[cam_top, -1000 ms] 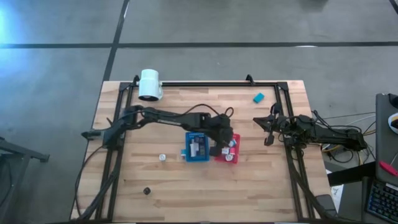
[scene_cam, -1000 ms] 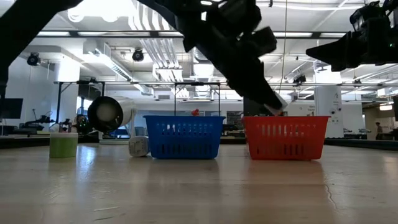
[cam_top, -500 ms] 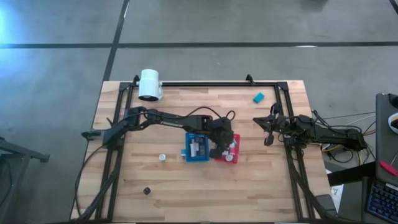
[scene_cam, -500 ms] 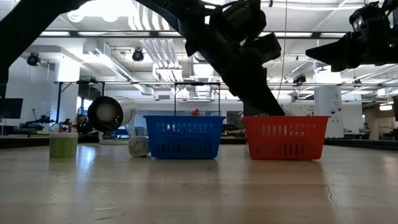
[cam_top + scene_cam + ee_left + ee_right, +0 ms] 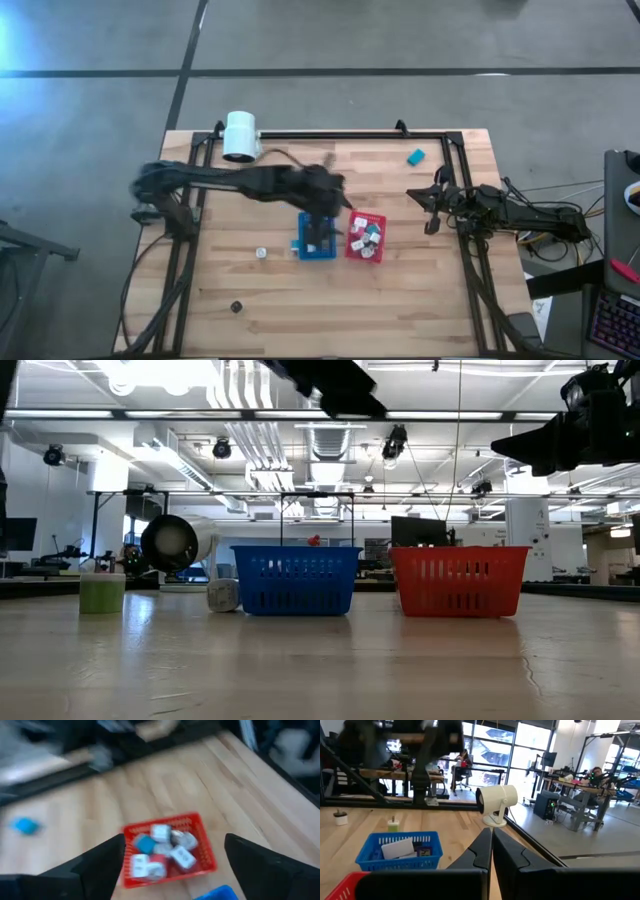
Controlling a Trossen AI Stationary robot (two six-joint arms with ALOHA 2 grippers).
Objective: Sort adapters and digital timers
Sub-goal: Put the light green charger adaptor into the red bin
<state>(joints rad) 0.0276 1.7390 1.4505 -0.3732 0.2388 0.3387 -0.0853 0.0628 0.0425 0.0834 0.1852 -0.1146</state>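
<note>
On the pale wooden bench [image 5: 420,290] a red slatted plastic basket [image 5: 365,236] stands just beside a blue slatted plastic basket [image 5: 316,238], the two side by side near the middle. The red one holds the small white cube-like adapters [image 5: 172,849], heaped together with one small blue piece among them. The blue one holds the flat rectangular digital timers [image 5: 399,847], a white one lying against a dark one.

The left tool [image 5: 172,862] hangs above the blue basket, its two dark fingers spread wide with nothing between them. The right tool [image 5: 492,847] waits over the bench's right side, well apart from the baskets, its fingers pressed together and holding nothing.

Outside the baskets, a teal timer [image 5: 415,156] lies near the far right corner, a white adapter [image 5: 261,253] lies left of the blue basket, and a small dark piece [image 5: 237,307] sits nearer the front edge.
</note>
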